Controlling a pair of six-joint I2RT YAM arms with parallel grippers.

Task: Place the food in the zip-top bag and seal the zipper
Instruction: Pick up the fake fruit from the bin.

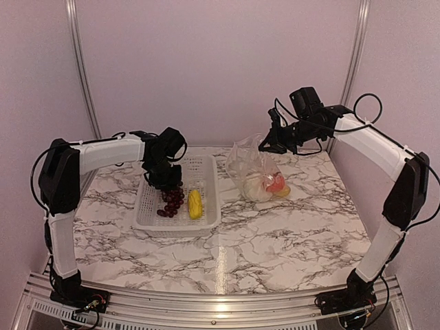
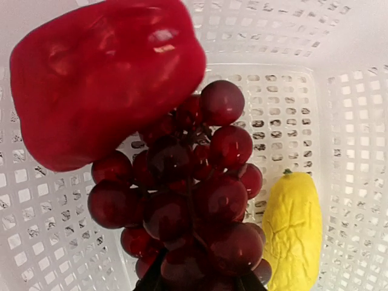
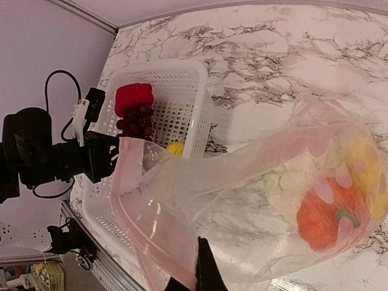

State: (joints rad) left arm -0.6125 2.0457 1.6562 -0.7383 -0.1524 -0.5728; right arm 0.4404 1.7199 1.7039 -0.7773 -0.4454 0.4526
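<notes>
Marbled table (image 1: 275, 234), grapes (image 1: 172, 201) and corn (image 1: 195, 204) in basket (image 1: 207, 172), bag (image 1: 242, 161) in right hand (image 1: 265, 146)

Pepper (image 2: 103, 79) tight against grapes (image 2: 194, 200), corn (image 2: 294, 233) near

Noted glossy smooth skins on grape bunch (image 2: 194, 200) and red bell pepper (image 2: 103, 79); matt wrinkled corn piece (image 2: 294, 233); perforated white plastic basket (image 2: 351, 151); thin clear plastic zip-top bag (image 3: 242, 200); marble-patterned smooth table (image 1: 275, 240).
</notes>
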